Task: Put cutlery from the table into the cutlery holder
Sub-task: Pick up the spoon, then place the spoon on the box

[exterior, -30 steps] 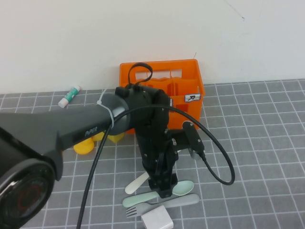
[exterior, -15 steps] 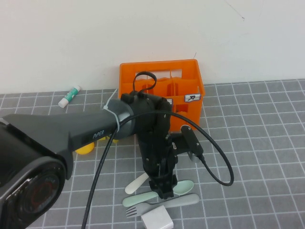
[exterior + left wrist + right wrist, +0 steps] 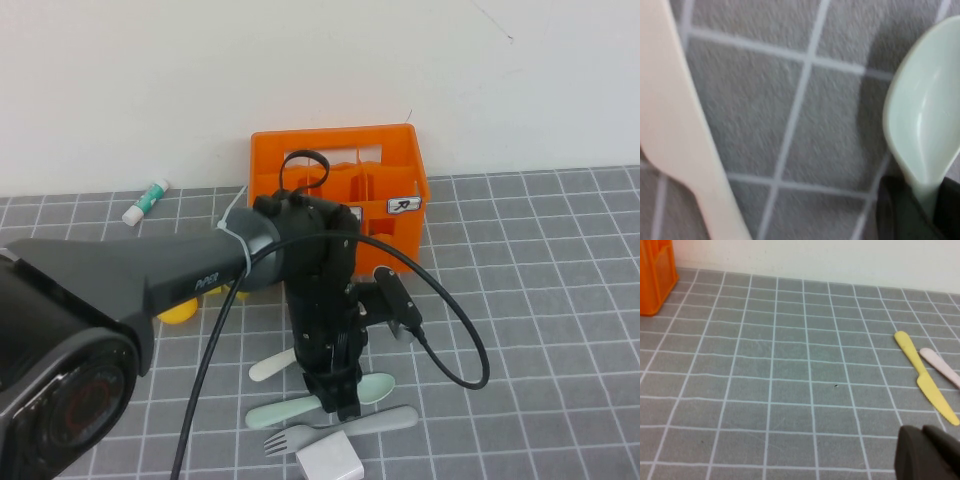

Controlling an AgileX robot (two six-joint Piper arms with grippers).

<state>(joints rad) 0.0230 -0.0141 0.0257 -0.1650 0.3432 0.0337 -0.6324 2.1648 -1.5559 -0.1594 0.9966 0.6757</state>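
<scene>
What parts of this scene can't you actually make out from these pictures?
- High view: the left arm covers the left end effector where it meets the spoon.
- High view: the arm hides the middle of the knife and part of the orange crate.
- Left wrist view: blurred, and the spoon handle is cut off by the edge.
- Right wrist view: only the right end effector tips show, cut off by the edge.

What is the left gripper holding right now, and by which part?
The left gripper is shut on the pale mint-green plastic spoon, pinching its handle just behind the bowl. The right gripper holds nothing visible.
</scene>
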